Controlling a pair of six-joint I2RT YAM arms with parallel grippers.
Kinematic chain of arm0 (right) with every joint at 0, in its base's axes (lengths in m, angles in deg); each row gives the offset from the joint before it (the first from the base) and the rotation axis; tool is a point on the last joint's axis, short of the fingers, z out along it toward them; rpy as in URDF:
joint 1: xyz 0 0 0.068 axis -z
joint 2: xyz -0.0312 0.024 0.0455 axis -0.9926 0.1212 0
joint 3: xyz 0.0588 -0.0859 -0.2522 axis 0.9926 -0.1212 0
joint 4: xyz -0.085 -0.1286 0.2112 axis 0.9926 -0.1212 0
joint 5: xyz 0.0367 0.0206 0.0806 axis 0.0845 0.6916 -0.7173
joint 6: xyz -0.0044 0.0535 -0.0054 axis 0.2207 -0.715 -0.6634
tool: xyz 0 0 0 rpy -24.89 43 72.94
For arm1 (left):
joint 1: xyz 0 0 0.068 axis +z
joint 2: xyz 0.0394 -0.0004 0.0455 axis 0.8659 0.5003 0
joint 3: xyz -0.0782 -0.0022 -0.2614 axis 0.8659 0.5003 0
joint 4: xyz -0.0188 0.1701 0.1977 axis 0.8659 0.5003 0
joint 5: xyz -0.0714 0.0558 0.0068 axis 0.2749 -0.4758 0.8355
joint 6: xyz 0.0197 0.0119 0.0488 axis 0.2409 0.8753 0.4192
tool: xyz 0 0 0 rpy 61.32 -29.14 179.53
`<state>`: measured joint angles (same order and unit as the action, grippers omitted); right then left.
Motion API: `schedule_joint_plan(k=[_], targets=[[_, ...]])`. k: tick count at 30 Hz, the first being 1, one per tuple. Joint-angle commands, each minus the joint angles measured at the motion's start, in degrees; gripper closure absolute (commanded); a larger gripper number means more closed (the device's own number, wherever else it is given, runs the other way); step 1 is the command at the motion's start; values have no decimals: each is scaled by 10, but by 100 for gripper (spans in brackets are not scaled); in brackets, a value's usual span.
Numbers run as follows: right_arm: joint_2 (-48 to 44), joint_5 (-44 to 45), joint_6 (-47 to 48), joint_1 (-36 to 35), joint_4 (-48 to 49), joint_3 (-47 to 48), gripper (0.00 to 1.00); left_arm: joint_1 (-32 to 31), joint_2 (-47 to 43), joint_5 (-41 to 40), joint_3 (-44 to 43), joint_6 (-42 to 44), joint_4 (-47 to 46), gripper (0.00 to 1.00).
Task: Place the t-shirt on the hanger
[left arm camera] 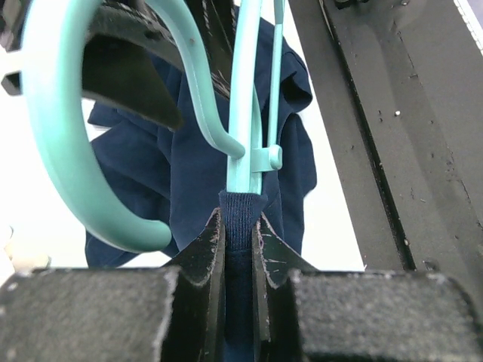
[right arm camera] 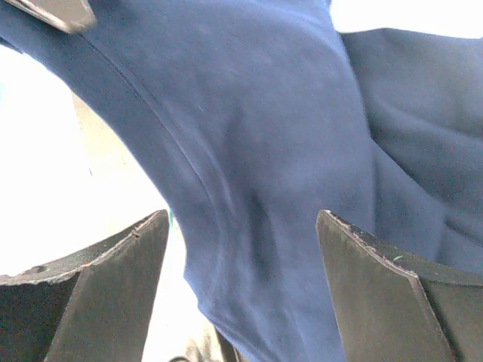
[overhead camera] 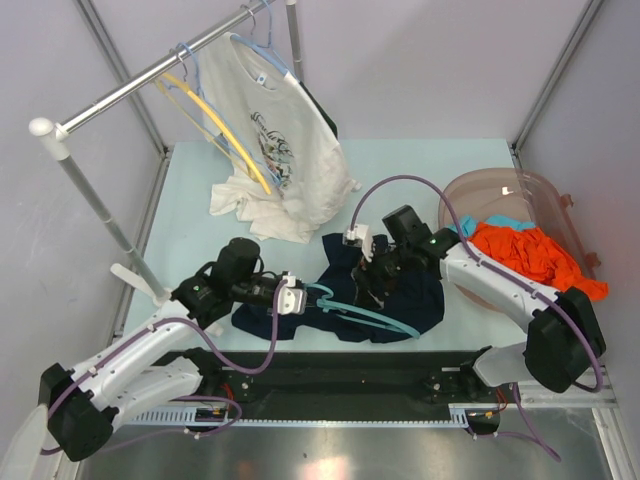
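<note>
Between left jaws: t-shirt (left arm camera: 240, 222) edge at hanger (left arm camera: 243, 136) (right jaws wide)

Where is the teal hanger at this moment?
In the top view, the hanger lies on the navy t-shirt at the front centre of the table, beside the left gripper.

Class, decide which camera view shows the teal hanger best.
Left wrist: the hanger fills the frame, hook and neck sharp. Top external shows its thin arms, small, lying across the t-shirt. Right wrist shows only navy cloth.
</note>
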<state>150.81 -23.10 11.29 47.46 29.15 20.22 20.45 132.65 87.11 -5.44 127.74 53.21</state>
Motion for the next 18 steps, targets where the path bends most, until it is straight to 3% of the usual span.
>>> schedule_joint_plan(k=[1,7,15,18], targets=[[6,-21,-23,-34,56,28,18,-4,3,35,-16,23,-5,100],[20,16,-36,-62,97,19,23,-4,0,34,-11,4,-19,100],[21,150,-73,-73,168,-19,47,-4,-4,35,-17,-47,-44,100],[13,198,-73,-73,175,-29,50,-4,-10,35,-18,-50,-45,100]])
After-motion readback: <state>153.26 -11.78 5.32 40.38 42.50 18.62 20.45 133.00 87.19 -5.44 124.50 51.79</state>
